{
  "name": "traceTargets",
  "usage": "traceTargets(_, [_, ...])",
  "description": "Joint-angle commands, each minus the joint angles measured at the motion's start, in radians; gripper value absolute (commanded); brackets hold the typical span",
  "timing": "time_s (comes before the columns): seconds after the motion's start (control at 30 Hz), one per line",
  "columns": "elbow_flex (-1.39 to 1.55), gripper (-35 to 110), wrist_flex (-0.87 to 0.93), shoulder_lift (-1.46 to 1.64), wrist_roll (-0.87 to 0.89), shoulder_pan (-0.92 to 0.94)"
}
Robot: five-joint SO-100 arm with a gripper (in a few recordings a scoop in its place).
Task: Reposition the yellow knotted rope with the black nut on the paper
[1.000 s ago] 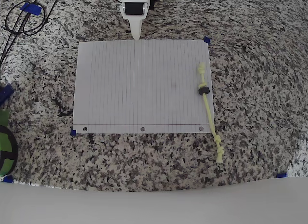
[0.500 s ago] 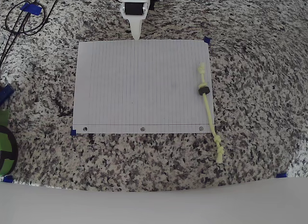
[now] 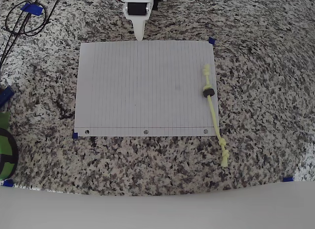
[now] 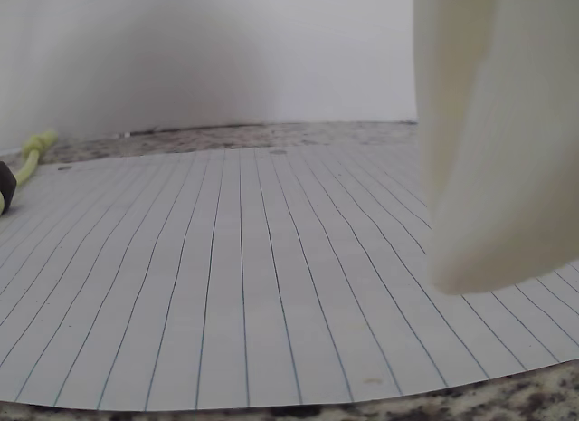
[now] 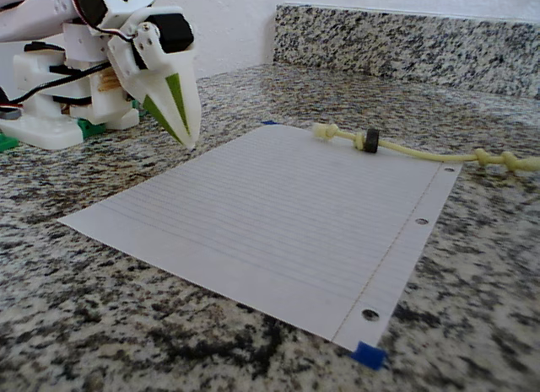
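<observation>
Nothing has moved: the closed, empty gripper (image 3: 139, 38) still hovers far from the rope (image 3: 212, 111), so repositioning hasn't begun.

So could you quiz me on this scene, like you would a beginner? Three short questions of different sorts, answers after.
1. True or false: the whole yellow knotted rope lies on the paper.
2. Multiple choice: the black nut sits (a) near the rope's end on the paper, (b) at the end on the stone counter, (c) off the rope.
3. Short answer: is the pincer holding anything?

Key
1. False: one knotted end lies past the paper's punched edge, on the counter.
2. a
3. No. Its fingers are closed together to a point, empty, at the paper's edge opposite the holes, away from the rope.
</observation>
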Motion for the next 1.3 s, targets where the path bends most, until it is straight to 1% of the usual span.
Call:
traceTargets(0.0, [0.002,0,0.005,0.006,0.014,-0.003])
traceTargets(0.9, [-0.008,0,0.003,0.006,0.014,-0.005])
traceTargets(1.1, [-0.092,0,0.003,-0.015,0.014,0.000])
traceTargets(1.27, [-0.210,0,-0.003,-0.098,0.014,-0.005])
